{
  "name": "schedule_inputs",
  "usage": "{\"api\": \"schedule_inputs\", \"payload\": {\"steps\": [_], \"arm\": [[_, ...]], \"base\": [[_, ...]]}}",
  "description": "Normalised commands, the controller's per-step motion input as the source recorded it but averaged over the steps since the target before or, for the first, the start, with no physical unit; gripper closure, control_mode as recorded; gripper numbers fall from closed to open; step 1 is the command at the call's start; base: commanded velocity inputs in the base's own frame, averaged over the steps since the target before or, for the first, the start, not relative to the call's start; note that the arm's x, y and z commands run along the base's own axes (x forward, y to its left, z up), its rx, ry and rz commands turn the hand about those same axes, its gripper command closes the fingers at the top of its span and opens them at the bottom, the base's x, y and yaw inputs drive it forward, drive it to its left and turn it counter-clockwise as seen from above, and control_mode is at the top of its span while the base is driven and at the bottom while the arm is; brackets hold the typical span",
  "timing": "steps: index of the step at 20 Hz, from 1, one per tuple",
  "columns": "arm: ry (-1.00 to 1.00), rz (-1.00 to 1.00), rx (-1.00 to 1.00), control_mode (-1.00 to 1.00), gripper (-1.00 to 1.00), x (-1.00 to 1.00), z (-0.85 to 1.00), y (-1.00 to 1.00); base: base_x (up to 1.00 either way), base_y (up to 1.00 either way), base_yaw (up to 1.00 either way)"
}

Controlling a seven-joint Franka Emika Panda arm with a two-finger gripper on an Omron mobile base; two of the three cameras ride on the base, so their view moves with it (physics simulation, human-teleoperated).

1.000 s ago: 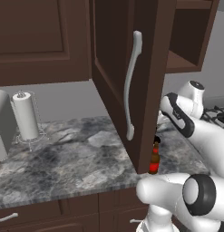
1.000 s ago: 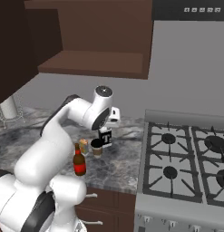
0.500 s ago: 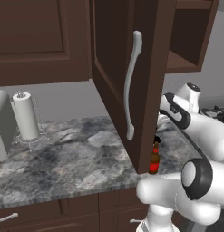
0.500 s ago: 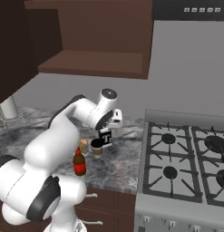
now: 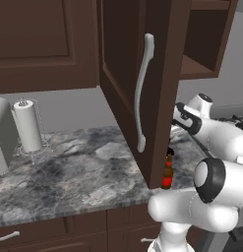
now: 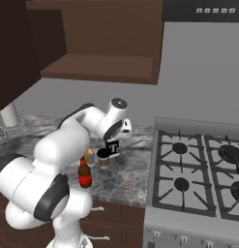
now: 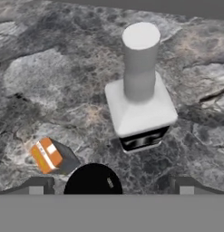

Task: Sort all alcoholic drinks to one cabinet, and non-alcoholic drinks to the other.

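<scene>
Grey marble table (image 6: 126, 177) carries my drinks: brown bottle (image 6: 84, 174) nearest, small orange-topped carton and coffee cup (image 6: 103, 157) behind, white bottle (image 7: 140, 95) rightmost. My hand (image 7: 111, 186) hovers spread wide above it, grasping nothing.

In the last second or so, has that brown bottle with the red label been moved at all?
No. In the right base view the brown bottle stands at the same spot near the counter's front edge, left of the stove.
</scene>
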Motion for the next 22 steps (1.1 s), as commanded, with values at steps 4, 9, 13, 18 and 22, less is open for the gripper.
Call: {"api": "schedule_inputs", "payload": {"steps": [4,9,13,18,22], "arm": [[0.01,0.04,0.00,-1.00,-1.00,0.19,-0.20,0.00],[0.00,0.03,0.00,-1.00,-1.00,0.22,-0.13,0.00],[-0.01,0.04,0.00,-1.00,-1.00,0.24,-0.05,0.01],[-0.02,0.05,0.00,-1.00,-1.00,0.23,-0.09,0.00],[-0.01,0.04,0.00,-1.00,-1.00,0.26,-0.16,0.00]], "base": [[0.00,0.00,0.00],[0.00,0.00,0.00],[0.00,0.00,0.00],[0.00,0.00,0.00],[0.00,0.00,0.00]]}}
